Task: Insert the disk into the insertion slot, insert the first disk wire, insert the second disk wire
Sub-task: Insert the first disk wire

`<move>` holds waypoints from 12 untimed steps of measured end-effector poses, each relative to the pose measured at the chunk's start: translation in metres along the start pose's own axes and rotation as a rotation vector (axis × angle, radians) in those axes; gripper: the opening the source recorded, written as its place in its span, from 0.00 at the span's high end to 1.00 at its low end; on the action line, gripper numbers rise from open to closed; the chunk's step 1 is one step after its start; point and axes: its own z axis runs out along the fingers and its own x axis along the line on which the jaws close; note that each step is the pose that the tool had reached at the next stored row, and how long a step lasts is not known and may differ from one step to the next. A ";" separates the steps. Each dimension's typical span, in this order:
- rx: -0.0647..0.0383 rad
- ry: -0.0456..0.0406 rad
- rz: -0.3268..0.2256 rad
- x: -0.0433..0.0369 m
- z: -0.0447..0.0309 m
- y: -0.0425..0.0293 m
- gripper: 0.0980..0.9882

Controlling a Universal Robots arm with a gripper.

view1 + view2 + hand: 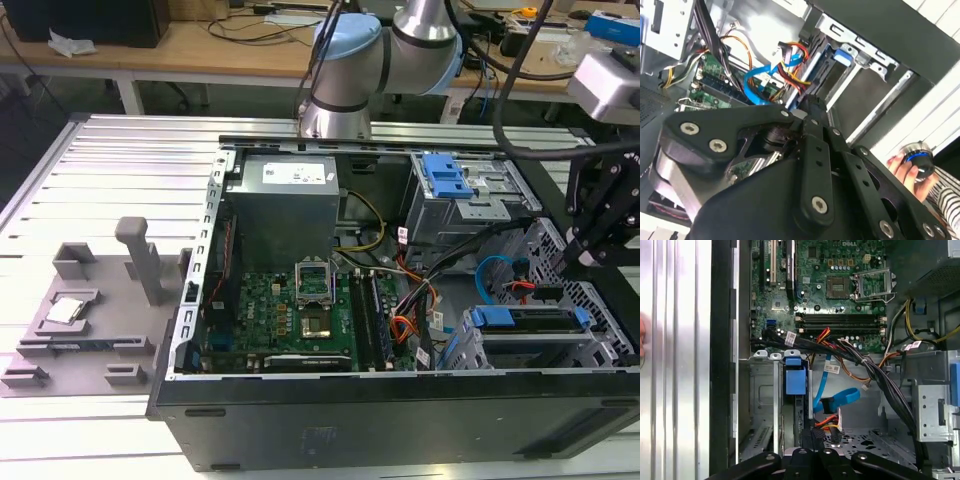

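Ribbed aluminium tabletop (100,170) carries an open computer case (300,430) — inside it, the insertion slot (605,345) at the exterior view's right holds the disk (527,318) (blue carrier edge showing). The arm reaches down over that cage. The gripper (812,437) hangs near the disk's cabled end, fingers drawn together — whether they pinch anything, I cannot tell.

In the exterior view, the green rectangular motherboard (290,310) lay in the open black metal computer case (400,425). At its twelve o'clock sat the grey metal power supply box (285,200). At three o'clock, the blue-framed silver disk (527,320) sat in the low perforated silver insertion slot (600,310). At nine o'clock lay the grey plastic fixture tray (80,330).
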 end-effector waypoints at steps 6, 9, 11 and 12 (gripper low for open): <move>0.000 0.0001 0.000 0.0000 0.0113 -0.0012 0.99; 0.000 0.0002 0.000 -0.0001 0.0162 -0.0015 0.99; 0.000 0.0002 0.000 -0.0001 0.0163 -0.0015 0.92; 0.000 0.0002 0.000 -0.0001 0.0163 -0.0014 0.92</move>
